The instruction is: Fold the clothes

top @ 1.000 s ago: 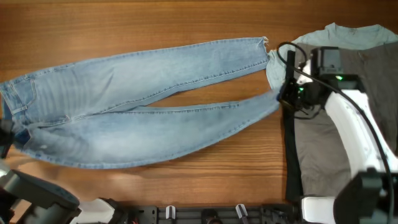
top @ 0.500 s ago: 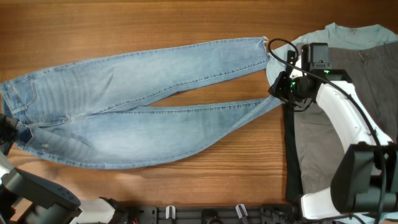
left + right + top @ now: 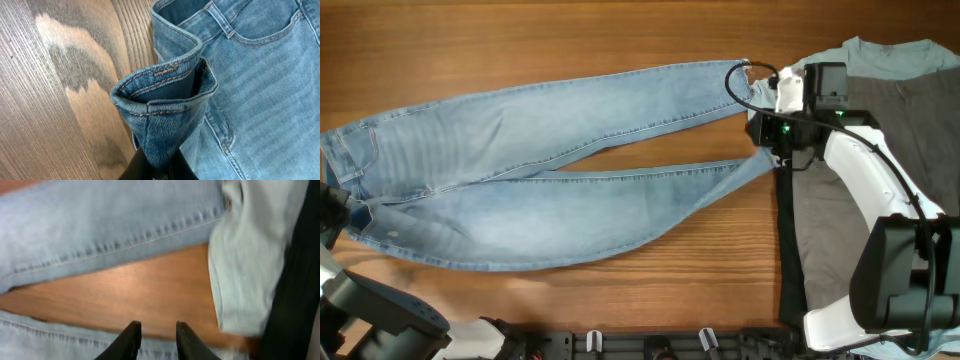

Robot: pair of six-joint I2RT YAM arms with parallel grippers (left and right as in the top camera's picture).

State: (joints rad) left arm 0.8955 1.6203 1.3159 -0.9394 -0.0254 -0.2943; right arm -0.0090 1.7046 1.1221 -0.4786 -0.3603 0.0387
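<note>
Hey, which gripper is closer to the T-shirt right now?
Right. The right gripper hangs open just beside the T-shirt edge. The left gripper is far off at the other end of the jeans, shut on their waistband.

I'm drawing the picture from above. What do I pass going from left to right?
jeans → right end effector → grey trousers

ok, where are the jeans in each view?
Overhead: jeans spread across the left and middle.
Left wrist: folded waistband at centre, pinched in the left pincer; more denim fills the right.
Right wrist: legs along the top and the bottom-left edge.
Shared landmark: the wood table under them.
</note>
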